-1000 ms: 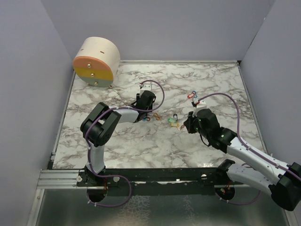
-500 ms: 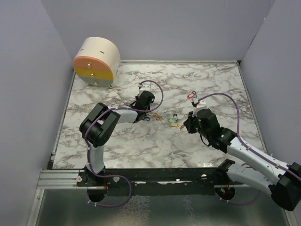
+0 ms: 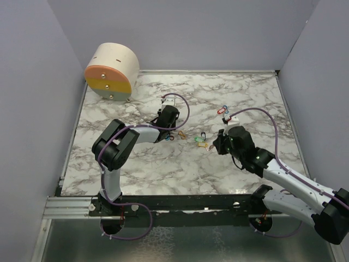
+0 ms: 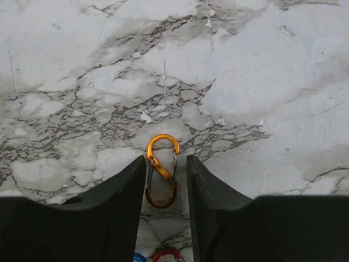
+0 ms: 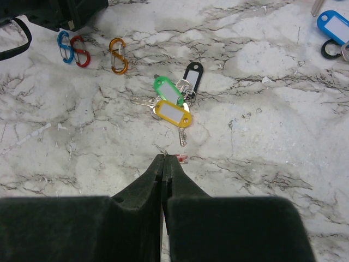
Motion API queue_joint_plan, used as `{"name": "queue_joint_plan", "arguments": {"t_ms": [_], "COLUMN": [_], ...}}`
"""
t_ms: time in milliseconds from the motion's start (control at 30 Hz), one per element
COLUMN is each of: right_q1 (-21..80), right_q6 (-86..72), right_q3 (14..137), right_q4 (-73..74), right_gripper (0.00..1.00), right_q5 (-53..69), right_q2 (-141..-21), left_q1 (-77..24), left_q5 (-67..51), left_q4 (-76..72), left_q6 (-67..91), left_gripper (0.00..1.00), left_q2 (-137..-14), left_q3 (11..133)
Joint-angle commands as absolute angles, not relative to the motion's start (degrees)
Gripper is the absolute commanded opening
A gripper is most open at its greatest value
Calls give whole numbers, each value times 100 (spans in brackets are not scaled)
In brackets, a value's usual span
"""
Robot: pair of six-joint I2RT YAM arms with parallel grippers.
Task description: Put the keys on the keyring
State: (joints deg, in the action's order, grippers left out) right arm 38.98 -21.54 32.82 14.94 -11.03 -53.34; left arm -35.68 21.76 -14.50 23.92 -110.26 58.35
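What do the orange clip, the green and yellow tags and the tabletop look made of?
The orange clip looks like metal with a glossy orange coat and thin silver wire gates; probably anodised aluminium. The green tag and yellow tag: shiny coloured plastic frames around white inserts, likely paper. The tabletop: white with grey marble veining, flat sheen; real stone or printed laminate, cannot tell.

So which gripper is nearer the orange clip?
Left. The left gripper straddles the orange clip, one finger on each side; the right gripper sits shut beyond the tagged keys.

White-grey marble tabletop (image 3: 218, 93); plain grey walls (image 3: 191, 33) on three sides; metal rail (image 3: 71, 206) at near edge.
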Motion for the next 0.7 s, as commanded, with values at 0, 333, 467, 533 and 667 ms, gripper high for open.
{"name": "queue_joint_plan", "arguments": {"t_ms": [0,333,467,533,667], "right_q1": [3882,3885,3884,3883,3880], "right_q6": [-2129,-2130,-2127,-2128,-2112], "right_q3": [3249,3242,3252,3246,3265], "right_q4": [1349,1345,1345,1345,1351], "right_gripper": [1,1,1,1,1], "right_q5": [-1060,-1053,-1055,-1052,-1046], "right_q2": [-5293,-5277,-5284,-5291,-5291], "left_q1": [-3568,-3571,-3568,-3568,-3571], "left_q5": [1881,1923,1942,1947,1950], "left_q4": [-896,-837,-837,-839,-865], "left_q6": [2487,2521,2520,2515,2505], "left_gripper": [42,44,37,34,29], "left_q2": [-11039,-10952,-10934,-10934,-10963], "left_q3": [5664,5565,5509,5502,5515]}}
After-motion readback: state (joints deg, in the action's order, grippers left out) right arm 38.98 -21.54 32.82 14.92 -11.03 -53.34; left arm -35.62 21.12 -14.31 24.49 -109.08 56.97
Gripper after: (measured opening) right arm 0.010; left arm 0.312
